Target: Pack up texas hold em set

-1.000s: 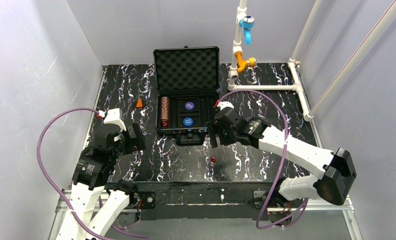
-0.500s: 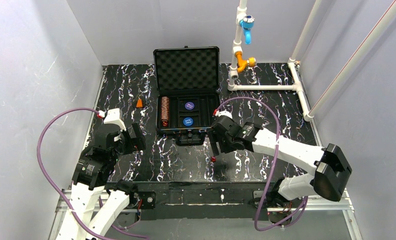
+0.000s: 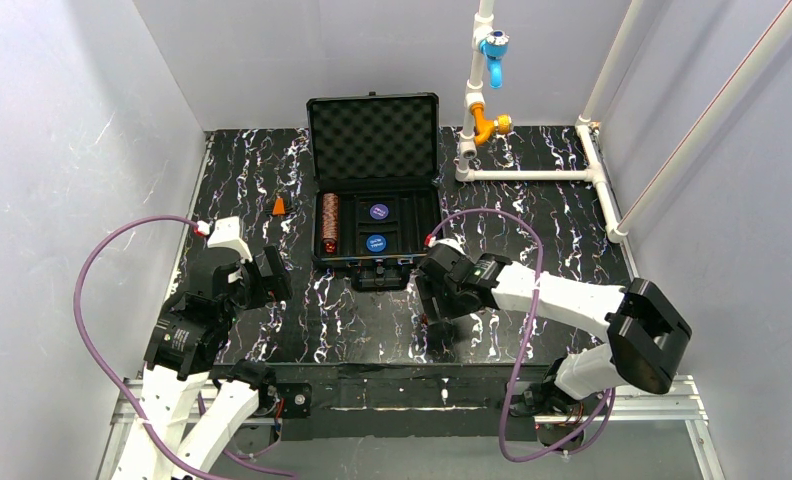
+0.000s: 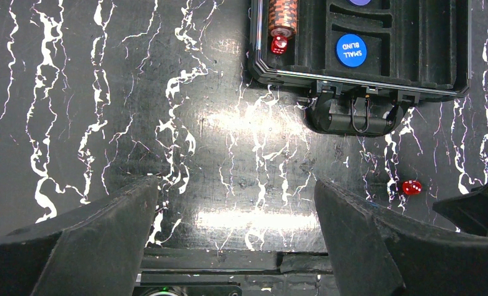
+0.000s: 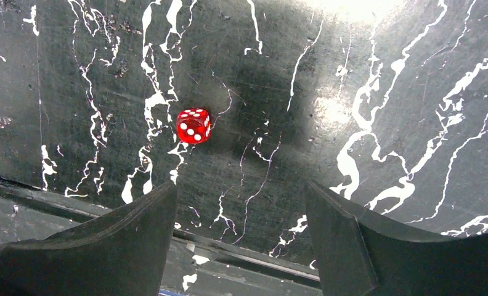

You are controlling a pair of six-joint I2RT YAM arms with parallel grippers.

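The black briefcase (image 3: 424,205) lies open at the table's back, foam lid up. Its tray holds a copper-brown chip stack (image 3: 329,213), two blue discs (image 3: 378,211), and a red die (image 3: 328,246) at the stack's near end. The left wrist view shows that die (image 4: 279,44), the stack (image 4: 283,15), one disc (image 4: 351,50) and the loose red die (image 4: 411,187) on the table. My right gripper (image 3: 427,312) is open and low over the loose die (image 5: 193,126), which lies just ahead of its left finger (image 5: 137,228). My left gripper (image 3: 257,275) is open and empty.
A small orange cone (image 3: 279,206) stands left of the case. White pipes (image 3: 532,175) with a blue valve (image 3: 493,45) run along the back right. The case handle (image 4: 352,114) juts toward me. The table's near edge lies just behind both grippers.
My right gripper has moved left and toward the near edge, coming down over the loose red die. The left arm has not moved.
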